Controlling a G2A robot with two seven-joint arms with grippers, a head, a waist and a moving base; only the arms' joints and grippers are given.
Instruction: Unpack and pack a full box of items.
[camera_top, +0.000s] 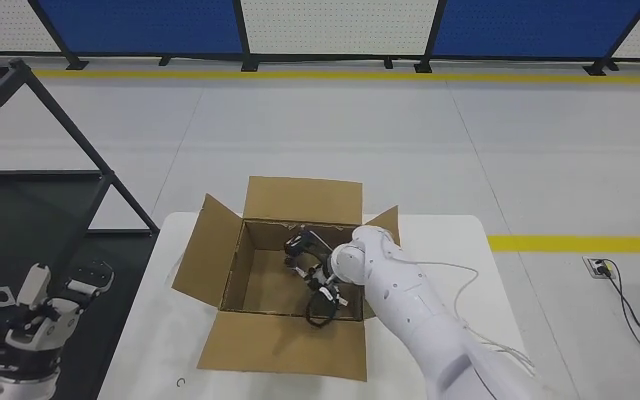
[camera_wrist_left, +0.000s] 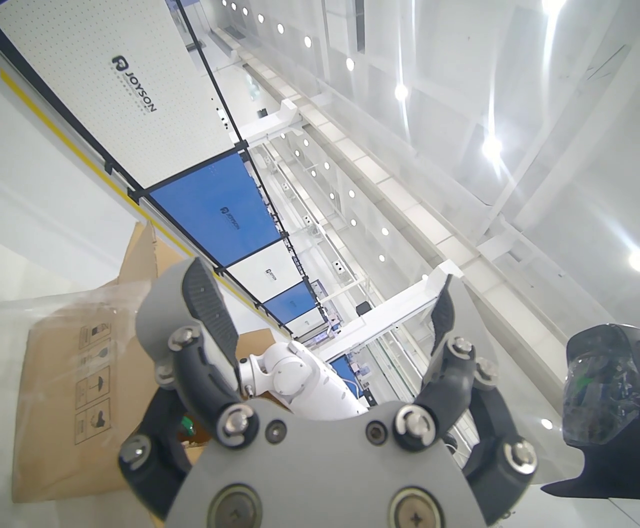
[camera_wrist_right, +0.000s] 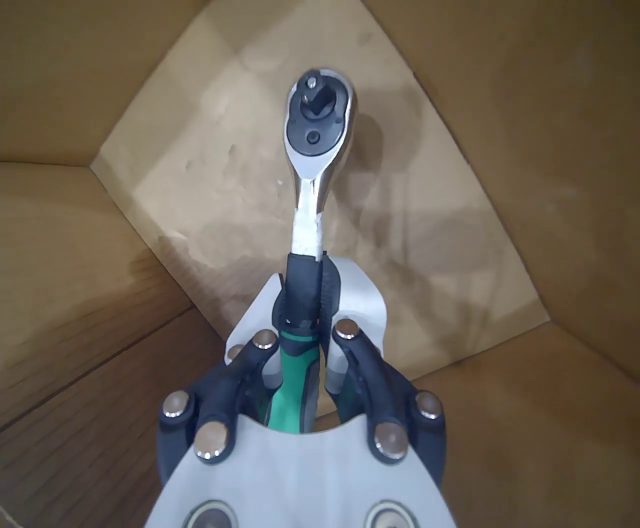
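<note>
an open cardboard box (camera_top: 304, 198) sits on the white counter (camera_top: 445, 240), its 4 flaps folded outward. the right arm (camera_top: 400, 300) bends over the box's near right corner and goes down inside it.

in the right wrist view, the right end effector (camera_wrist_right: 306, 290) is pressed together on a ratchet wrench (camera_wrist_right: 318, 120). its 2 fingers pinch the black end of the grip, just where the bare metal shank begins, and the green part of the handle runs back between the finger links toward the wrist. the wrench points straight out from the end effector toward the brown floor of the box, with its chrome head and square drive facing the camera. cardboard walls rise on all sides of it. whether the head touches the floor cannot be told.

the left end effector (camera_wrist_left: 325, 300) is off the counter's left edge, well apart from the box, as the top view shows. it is tilted upward at the ceiling lights, and its 2 ribbed finger pads (camera_wrist_left: 210, 305) are spread wide with nothing between them. past its fingers, an outer wall of the box and the white right arm are seen from the side.
</note>
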